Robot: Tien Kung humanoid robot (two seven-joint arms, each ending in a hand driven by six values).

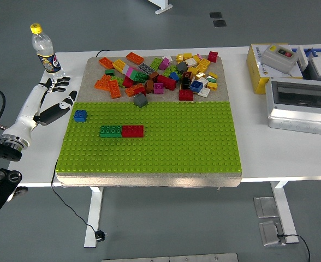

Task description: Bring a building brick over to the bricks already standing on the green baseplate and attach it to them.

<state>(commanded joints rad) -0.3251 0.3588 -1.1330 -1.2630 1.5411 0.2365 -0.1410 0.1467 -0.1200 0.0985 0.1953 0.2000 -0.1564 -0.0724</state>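
A green brick [111,131] and a red brick [132,131] stand joined in a row on the green baseplate [166,147]. A small blue brick [80,115] sits alone on the baseplate near its left edge, apart from that row. My left hand [55,98] hovers over the white table just left of the baseplate, fingers spread and holding nothing, a short gap from the blue brick. The right arm is out of view.
A pile of several loose coloured bricks [160,73] lies on the tan mat behind the baseplate. A plastic bottle [45,52] stands at the far left, close behind my left hand. Yellow and grey boxes [299,87] occupy the table's right side.
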